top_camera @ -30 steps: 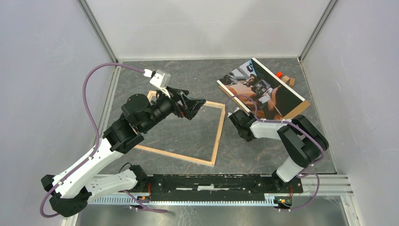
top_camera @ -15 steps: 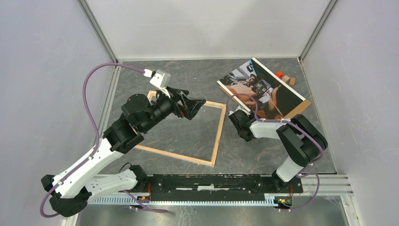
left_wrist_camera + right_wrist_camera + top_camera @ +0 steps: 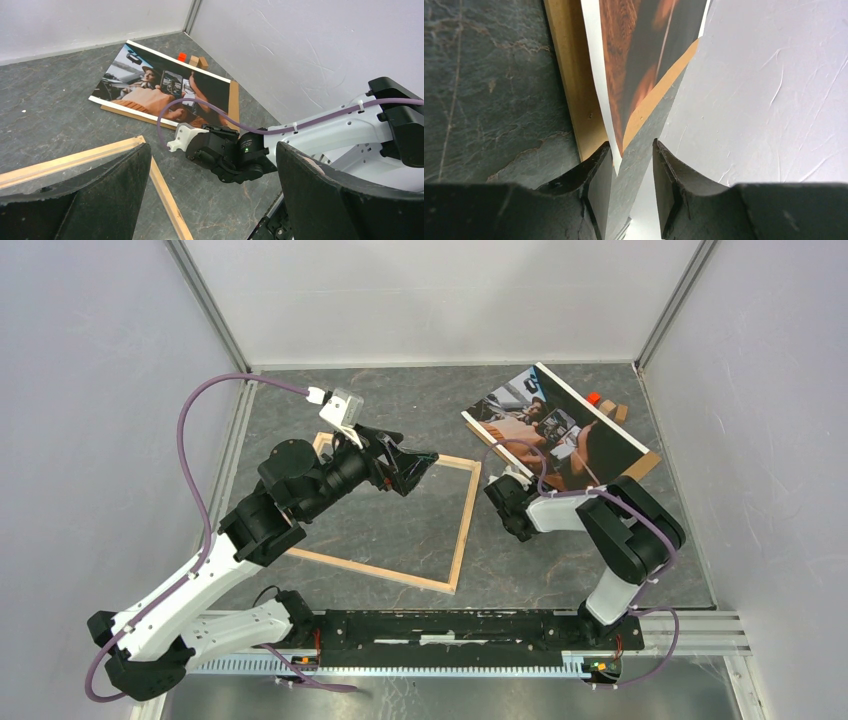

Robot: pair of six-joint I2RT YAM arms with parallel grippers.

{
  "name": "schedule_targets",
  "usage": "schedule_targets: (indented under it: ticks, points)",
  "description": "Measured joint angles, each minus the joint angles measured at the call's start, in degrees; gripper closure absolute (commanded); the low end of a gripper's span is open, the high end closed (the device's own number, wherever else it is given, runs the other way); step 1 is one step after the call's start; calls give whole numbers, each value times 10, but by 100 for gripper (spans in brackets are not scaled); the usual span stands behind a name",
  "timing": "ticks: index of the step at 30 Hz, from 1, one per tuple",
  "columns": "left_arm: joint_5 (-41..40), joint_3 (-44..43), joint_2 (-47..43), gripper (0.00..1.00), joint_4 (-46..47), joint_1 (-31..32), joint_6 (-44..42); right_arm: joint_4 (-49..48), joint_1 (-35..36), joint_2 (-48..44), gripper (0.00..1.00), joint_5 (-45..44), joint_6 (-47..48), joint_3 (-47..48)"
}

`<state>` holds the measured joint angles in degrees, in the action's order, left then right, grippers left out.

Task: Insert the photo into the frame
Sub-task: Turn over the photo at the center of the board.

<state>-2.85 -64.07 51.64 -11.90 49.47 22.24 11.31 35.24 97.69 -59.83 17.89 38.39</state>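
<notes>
Two fingers (image 3: 596, 175) of the right claw (image 3: 630, 147) stand slightly apart, unclenched, with the near corner of the photo (image 3: 624, 50) slipped between them and lying against one finger. That photo lies face up on the brown backing board (image 3: 569, 75) at the far right of the tabletop (image 3: 400, 400), near the wall. The left claw (image 3: 418, 460) is spread wide and grasps nothing, hovering over the far rail of the frame (image 3: 462, 530), which lies flat, pale wood upward, just left of the photo
</notes>
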Motion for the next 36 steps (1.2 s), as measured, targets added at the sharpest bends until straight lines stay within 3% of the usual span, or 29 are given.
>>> schedule_targets:
  ticks: [4,8,14,21,28,36]
  points:
    - [0,0,0,0,0,0,0,-15,-1,12,61,-21,2,-1]
    - [0,0,0,0,0,0,0,-30,-5,23,69,-28,4,-2]
    - [0,0,0,0,0,0,0,-44,-17,35,100,-35,4,-2]
    - [-1,0,-3,0,0,0,0,-6,-20,22,100,-12,-16,10]
    - [-35,10,-58,0,5,0,-1,59,-20,-153,100,71,-40,32]
    - [-81,45,-127,0,43,-3,-11,122,24,-289,100,310,-44,191]
